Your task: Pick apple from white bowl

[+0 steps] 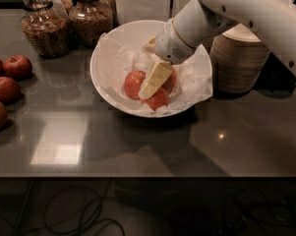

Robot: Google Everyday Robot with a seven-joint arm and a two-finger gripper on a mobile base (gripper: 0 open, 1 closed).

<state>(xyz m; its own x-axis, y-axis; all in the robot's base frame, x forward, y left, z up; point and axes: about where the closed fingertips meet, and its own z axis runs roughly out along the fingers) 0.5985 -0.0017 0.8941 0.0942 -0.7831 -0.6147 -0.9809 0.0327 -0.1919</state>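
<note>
The white bowl (108, 58), wide and lined with crumpled white paper, stands at the middle back of the dark table. Three red-orange apples lie in it. One apple (133, 84) lies free on the left. The other two apples are partly covered by my gripper (155, 87), which reaches down into the bowl from the upper right on the white arm (196, 23). The gripper's cream tip lies between the apples and against the right one. That apple is not gripped.
Several darker red apples (7, 87) lie on the table at the left edge. Glass jars (44, 28) stand at the back left. A stack of cream disposable bowls (238, 58) stands right of the white bowl, close under the arm. The table's front edge runs near the bottom.
</note>
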